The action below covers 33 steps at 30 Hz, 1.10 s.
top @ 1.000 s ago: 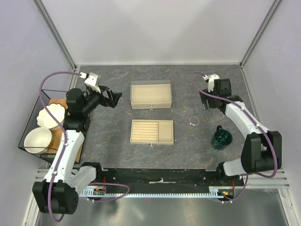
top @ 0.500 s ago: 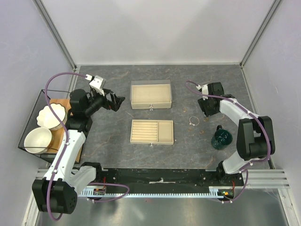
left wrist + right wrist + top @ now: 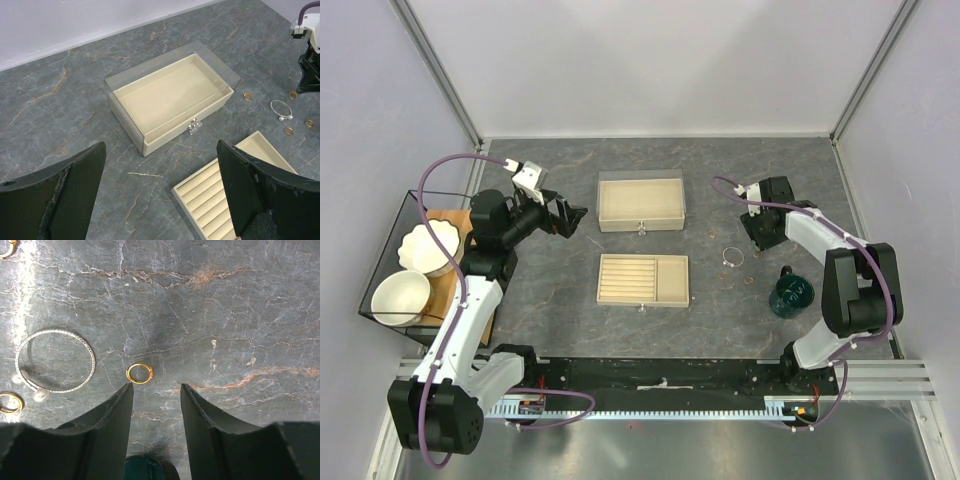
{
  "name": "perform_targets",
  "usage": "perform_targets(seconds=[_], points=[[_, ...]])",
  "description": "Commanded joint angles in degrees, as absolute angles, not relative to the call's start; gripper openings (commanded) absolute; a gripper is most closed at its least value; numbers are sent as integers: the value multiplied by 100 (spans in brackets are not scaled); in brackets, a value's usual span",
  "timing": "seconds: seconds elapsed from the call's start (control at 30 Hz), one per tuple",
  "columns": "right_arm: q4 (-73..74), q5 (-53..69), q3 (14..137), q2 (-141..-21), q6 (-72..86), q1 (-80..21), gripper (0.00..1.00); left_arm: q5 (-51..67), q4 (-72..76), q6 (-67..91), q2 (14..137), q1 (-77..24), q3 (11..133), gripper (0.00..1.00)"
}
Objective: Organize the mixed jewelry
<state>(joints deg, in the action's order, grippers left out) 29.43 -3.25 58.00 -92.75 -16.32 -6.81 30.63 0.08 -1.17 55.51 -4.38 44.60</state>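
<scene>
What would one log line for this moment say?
left gripper open, empty | right gripper open, tips at gold ring | silver bracelet on table

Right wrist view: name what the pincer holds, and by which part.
Nothing. The right pincer is empty, jaws apart; the gold ring lies free beyond its tips.

Overhead on whole table (image 3: 560,300), left wrist oblique, right wrist close, downward

This was a robotics lab test cell, not a home. A dark grey marble-patterned tabletop (image 3: 550,300) sat boxed in by plain pale lilac wall panels (image 3: 650,60) and silver aluminium corner posts (image 3: 438,72). Two white-and-black robot arms (image 3: 460,310) trailing looped purple cables (image 3: 440,170) were bolted beside a ribbed aluminium rail (image 3: 720,405) at the near edge.
</scene>
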Motion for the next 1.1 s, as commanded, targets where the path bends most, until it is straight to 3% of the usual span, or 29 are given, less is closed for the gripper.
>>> perform_targets(seconds=[0.0, 1.07], points=[[2979, -316, 5836, -9334, -1740, -703, 50, 3199, 88, -290, 5537, -483, 4456, 99], [2865, -457, 6020, -9870, -1793, -694, 37, 3146, 114, -334, 5484, -527, 4395, 99]])
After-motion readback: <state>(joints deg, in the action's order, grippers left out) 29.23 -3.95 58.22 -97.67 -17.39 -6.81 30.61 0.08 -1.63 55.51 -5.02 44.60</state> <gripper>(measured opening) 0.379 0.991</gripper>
